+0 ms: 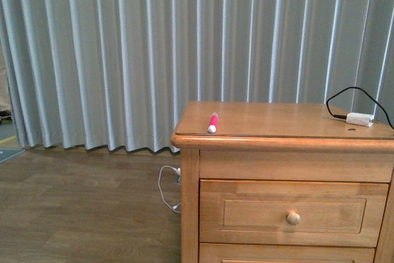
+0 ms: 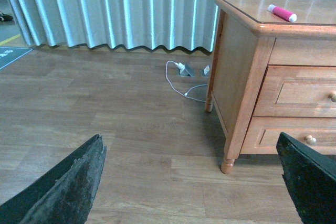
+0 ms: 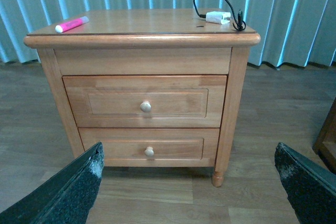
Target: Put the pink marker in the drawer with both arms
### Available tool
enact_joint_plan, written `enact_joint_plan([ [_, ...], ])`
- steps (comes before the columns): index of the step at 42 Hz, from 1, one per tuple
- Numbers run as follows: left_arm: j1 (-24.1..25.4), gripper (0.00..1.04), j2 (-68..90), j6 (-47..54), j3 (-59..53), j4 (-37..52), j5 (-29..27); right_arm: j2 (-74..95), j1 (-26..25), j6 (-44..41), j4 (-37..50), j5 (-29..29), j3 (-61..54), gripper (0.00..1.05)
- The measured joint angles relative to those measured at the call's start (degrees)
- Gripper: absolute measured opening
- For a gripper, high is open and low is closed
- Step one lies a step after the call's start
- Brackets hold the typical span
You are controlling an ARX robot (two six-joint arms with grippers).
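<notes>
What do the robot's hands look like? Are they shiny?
Not shiny. Only the tips show. The left tool has two black, wedge-shaped fingers with a rough, grainy surface. The right tool looks the same, but its fingers have pale grey speckles along their edges. No arms, or cables or markings on the tools, are visible in any view.

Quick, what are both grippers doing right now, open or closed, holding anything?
Left gripper: open, holding nothing.
Right gripper: open, holding nothing.
</notes>
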Motion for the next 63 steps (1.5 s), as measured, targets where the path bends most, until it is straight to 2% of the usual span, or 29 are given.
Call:
enact_joint_plan([
  [44, 0.0, 0.98, 0.0, 0.0, 0.0, 0.0, 0.0, 0.0, 0.0, 0.0, 0.0, -0.02, 0.0, 0.96],
  [45, 0.0, 0.98, 0.0, 0.02, 0.0, 0.0, 0.0, 0.39, -0.17, 0.44, -0.68, -0.92, 0.15, 0.96],
  [49, 0.0, 0.98, 0.0, 0.02, 0.0, 0.0, 0.02, 7.43, -1.38, 4.44, -12.52, -8.59, 5.27, 0.96],
  [51, 0.0, 0.98, 0.0, 0.02, 0.0, 0.0, 0.02, 11.65, -0.48, 6.19, -14.47, -8.94, 6.78, 0.96],
  [54, 0.0, 0.98, 0.0, 0.02, 0.0, 0.0, 0.0, 16.96, 1.53, 7.72, -12.52, -7.96, 7.63, 0.96],
  [63, 0.0, 0.98, 0.0, 0.0, 0.0, 0.0, 0.0, 35.39, 7.69, 9.62, 4.11, -2.93, 10.34, 0.96],
])
